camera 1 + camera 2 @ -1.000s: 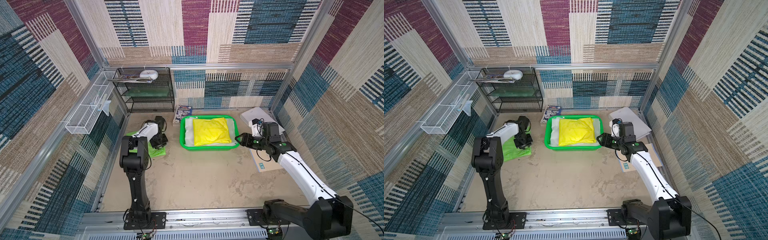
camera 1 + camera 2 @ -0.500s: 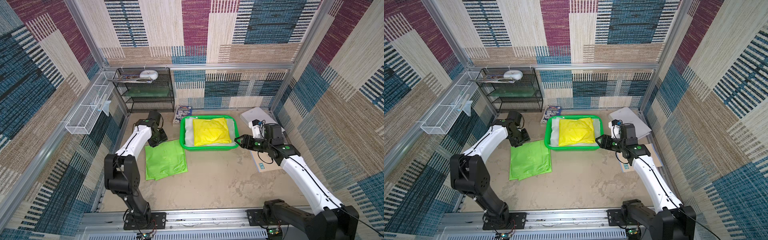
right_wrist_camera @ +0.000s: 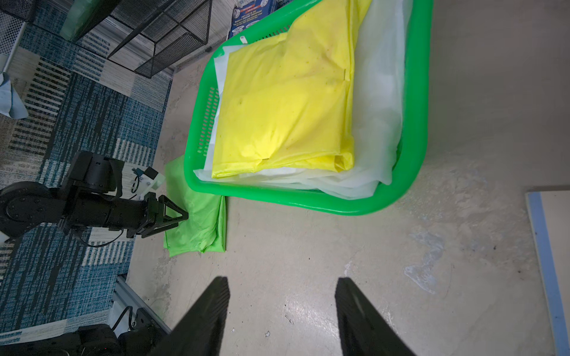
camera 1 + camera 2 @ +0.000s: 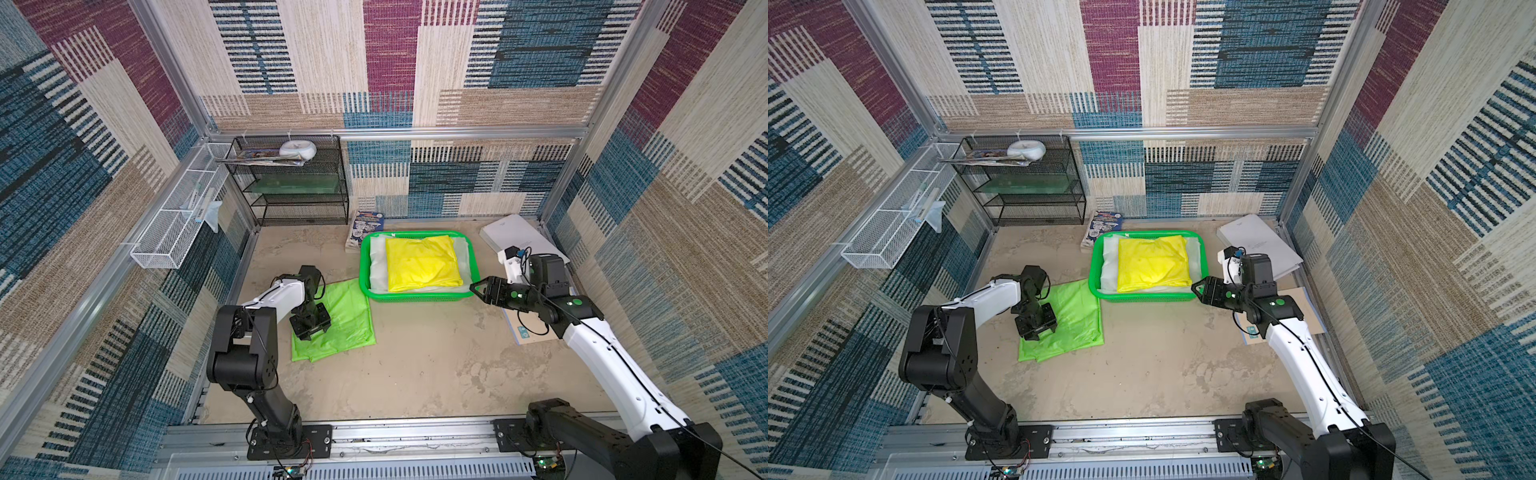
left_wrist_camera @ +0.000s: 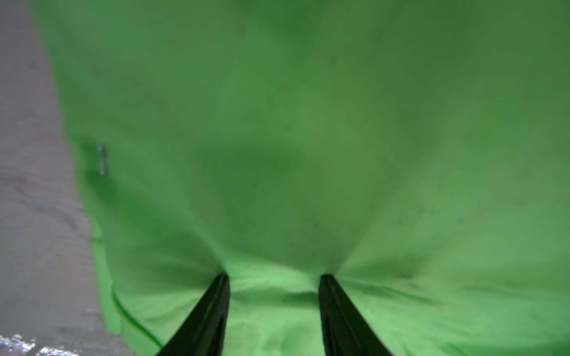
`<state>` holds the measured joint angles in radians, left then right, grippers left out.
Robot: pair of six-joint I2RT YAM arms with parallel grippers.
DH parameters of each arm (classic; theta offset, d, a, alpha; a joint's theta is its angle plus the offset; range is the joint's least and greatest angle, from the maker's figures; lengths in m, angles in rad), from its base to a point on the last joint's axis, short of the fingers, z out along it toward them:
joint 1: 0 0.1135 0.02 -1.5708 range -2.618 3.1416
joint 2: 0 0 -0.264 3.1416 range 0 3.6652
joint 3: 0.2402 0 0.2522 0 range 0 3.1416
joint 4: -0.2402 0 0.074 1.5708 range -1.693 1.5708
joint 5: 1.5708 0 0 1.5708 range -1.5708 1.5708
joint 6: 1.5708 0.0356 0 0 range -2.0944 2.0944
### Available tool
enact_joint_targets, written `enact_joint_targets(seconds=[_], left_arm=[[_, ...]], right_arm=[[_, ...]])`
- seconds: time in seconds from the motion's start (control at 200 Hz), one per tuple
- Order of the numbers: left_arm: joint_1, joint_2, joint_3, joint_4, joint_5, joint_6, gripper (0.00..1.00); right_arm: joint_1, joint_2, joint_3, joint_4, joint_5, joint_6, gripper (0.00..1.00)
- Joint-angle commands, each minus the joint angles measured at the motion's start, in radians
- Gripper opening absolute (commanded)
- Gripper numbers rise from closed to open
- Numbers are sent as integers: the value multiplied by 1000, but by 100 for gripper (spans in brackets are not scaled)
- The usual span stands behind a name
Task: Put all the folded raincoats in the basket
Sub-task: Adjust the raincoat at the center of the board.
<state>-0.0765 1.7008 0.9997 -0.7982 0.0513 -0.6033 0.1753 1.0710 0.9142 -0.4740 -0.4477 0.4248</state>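
Step judged: grasping the green raincoat [image 4: 349, 320], which lay folded flat on the tabletop [image 4: 436, 353], not yet in the basket [image 4: 415, 296]; its far corner sat at the basket's near left corner, seemingly tucked under the rim in the right wrist view. The left claw [image 5: 273, 277] stood on it, jaws apart, fingertips [image 5: 223, 279] pressed into the film so it puckered between them, nothing pinched yet. To do it well: close on that raised pucker and take all the layers, or the fold will likely open on the lift; film looked thin and slippery, so lift slowly; rise high enough to clear the rim; the tucked corner could drag the basket, so watch for it; lay it flat on the stack.

Left arm pose: elbow bunched high near its base, forearm reaching forward, wrist bent so the claw pointed down at the raincoat.

Right arm pose: elbow bent and raised out to the right, forearm reaching forward, right claw [image 4: 478, 287] slanting downward, open and empty, just off the basket's near right corner; well placed to steady it.

Farther off, the basket held a yellow raincoat [image 4: 422, 264] on a white one [image 4: 376, 266].
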Motion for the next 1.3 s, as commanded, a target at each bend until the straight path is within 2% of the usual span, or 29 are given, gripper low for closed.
enact_joint_targets(seconds=[0.0,0.08,0.195,0.3,0.361,0.461,0.621,0.686,0.791,0.947,1.042,1.187,1.297], left_arm=[[-21,-58,-86,32,76,-42,51],[-80,-162,-166,50,163,-96,51],[-256,-376,-258,63,287,-236,53],[-365,-524,-260,65,364,-320,54],[-368,-578,-222,14,361,-315,55],[-367,-615,-135,-58,253,-229,55],[-296,-482,-30,-121,101,-71,54],[-265,-413,-12,-106,129,-41,53],[-217,-372,-35,-40,162,-31,53],[-100,-352,-24,37,201,0,54],[-15,-300,31,32,177,12,55],[82,-155,175,1,173,46,55],[124,-60,251,-12,212,51,55]], right_arm=[[2,4,-1,-1,-10,-6,61],[2,7,-4,-2,-23,-3,60],[4,7,-10,-2,-32,0,61],[3,9,-19,1,-33,4,61],[4,7,-24,2,-37,10,61],[10,-1,-37,-15,-45,20,60],[32,-72,-141,-23,-95,46,57],[73,-110,-208,9,-129,91,58],[226,-128,-291,94,-138,182,63],[444,-110,-418,316,-25,388,69],[565,-49,-475,500,41,502,71],[734,166,-375,570,113,487,71],[781,245,-395,730,142,588,71]])
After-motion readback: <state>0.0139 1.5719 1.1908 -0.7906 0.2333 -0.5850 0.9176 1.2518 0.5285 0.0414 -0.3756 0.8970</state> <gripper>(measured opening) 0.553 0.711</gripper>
